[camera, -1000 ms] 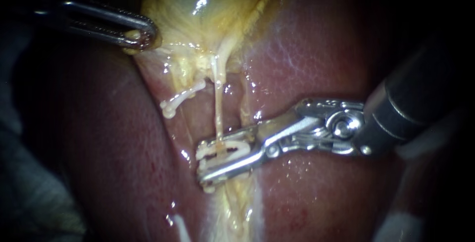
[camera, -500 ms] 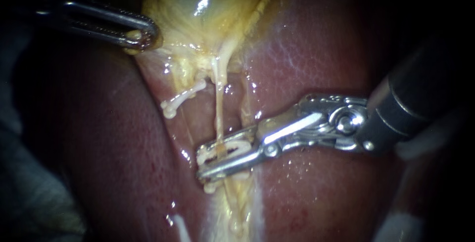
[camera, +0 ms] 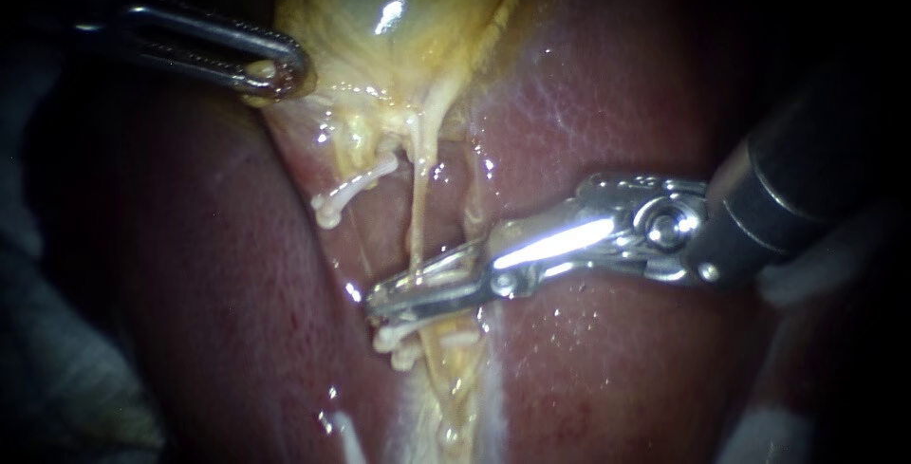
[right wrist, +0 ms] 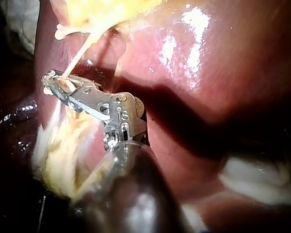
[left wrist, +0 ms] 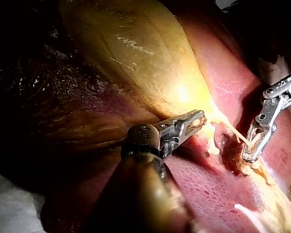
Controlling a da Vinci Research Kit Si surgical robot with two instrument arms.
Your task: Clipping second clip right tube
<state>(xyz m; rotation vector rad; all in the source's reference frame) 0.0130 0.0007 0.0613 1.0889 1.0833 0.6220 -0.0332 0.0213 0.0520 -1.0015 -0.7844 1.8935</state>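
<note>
A thin pale tube point(camera: 418, 222) runs down from the yellow gallbladder point(camera: 399, 9) over the red liver point(camera: 607, 94). My right instrument point(camera: 377, 301) reaches in from the right, and its jaws are shut on a white clip point(camera: 403, 339) across that tube. Bits of white clip show just below the jaws. From the right wrist, the same jaws point(right wrist: 51, 80) cross the tube point(right wrist: 77, 56). Another white clip point(camera: 346, 191) sits further left. My left instrument point(camera: 275, 73) holds the gallbladder's edge with shut jaws.
Yellowish fatty tissue point(camera: 446, 398) trails down below the clip site. Dark shadow fills the left side and the corners. In the left wrist view the right instrument point(left wrist: 250, 153) works ahead of my left instrument's jaws. White gauze point(right wrist: 262, 179) lies beside the liver.
My right instrument's jaws have closed down from a clear gap onto the clip around the tube. Their tip has shifted slightly left. The left instrument has stayed put.
</note>
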